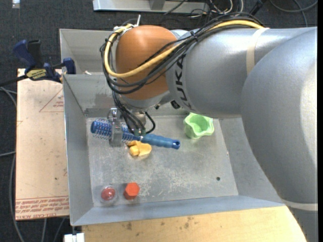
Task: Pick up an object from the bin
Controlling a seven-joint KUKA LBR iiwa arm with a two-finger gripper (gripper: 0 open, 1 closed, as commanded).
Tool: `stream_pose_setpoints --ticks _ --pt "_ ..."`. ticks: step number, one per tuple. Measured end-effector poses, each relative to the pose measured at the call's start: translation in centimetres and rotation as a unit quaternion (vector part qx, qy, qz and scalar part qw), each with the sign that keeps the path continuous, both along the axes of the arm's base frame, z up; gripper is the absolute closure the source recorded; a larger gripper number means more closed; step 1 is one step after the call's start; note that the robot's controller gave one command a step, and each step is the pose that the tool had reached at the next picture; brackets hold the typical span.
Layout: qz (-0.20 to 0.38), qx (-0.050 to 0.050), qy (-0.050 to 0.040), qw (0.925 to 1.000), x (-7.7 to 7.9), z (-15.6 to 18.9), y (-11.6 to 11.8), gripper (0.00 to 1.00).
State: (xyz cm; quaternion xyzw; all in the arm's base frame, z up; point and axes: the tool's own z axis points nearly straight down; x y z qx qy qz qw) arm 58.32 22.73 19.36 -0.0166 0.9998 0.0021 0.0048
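My gripper point(118, 131) hangs below the arm's orange wrist cover, low in the left middle of the bin. It is right over a blue hairbrush point(151, 140) that lies across the floor, bristle head to the left and handle pointing right. The gripper's metal part stands at the brush's bristle head. A small yellow thing point(139, 149) lies just in front of the brush handle, touching it or nearly so.
A light green cup-like thing point(198, 125) sits to the right of the brush near the far wall. Two small red things point(107, 193) point(131, 190) lie side by side at the near wall. The big arm covers the bin's right side.
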Motion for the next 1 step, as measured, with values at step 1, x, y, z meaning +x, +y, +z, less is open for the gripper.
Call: stream_pose_setpoints --ticks 1 --pt "-0.031 0.000 0.0005 0.9995 -1.27 8.67 -1.04 1.00"
